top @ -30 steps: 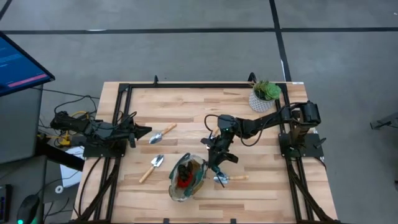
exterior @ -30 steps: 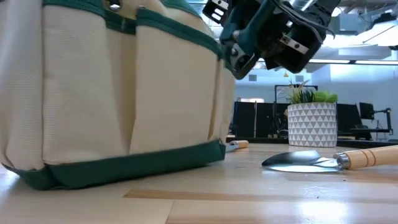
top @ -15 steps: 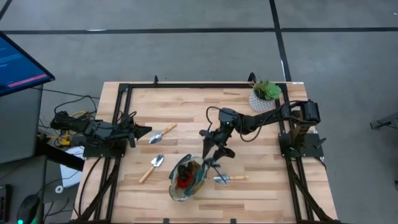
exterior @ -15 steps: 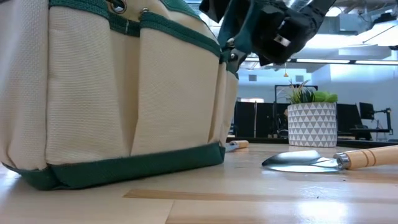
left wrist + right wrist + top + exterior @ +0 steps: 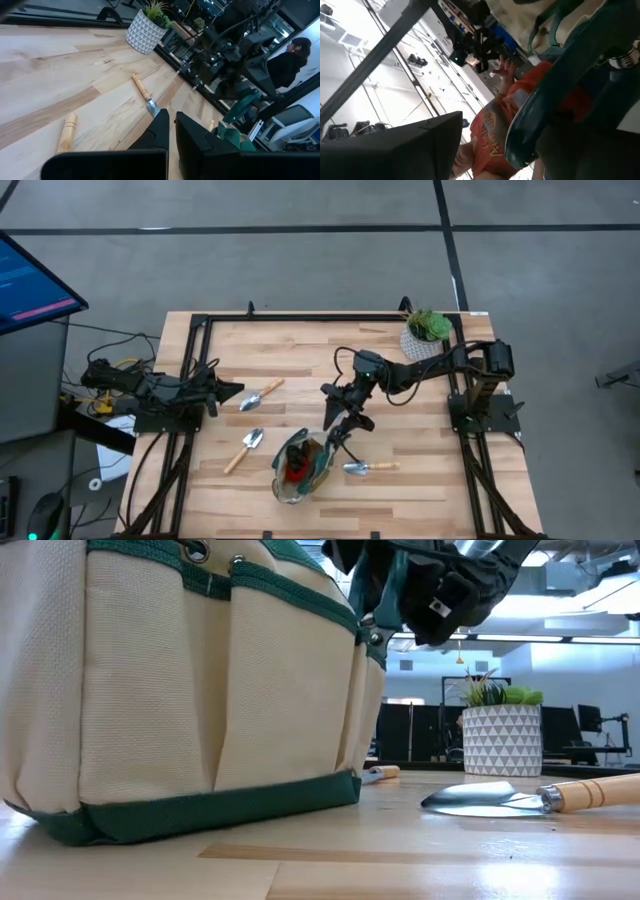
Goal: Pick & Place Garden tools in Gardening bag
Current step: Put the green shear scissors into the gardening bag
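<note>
Robotics lab, monitor [image 5: 35, 295], concrete floor [image 5: 300, 260]

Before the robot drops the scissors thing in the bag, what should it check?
1. Right gripper holds the pruning shears: no, it has opened.
2. Shears over the gardening bag opening: ok, at its edge.
3. Bag standing upright: ok.
4. Room left inside beside the red item: cannot tell.
5. Left gripper parked at the table's left side, out of the way: ok.
6. Trowel beside bag clear of the drop: ok.
</note>
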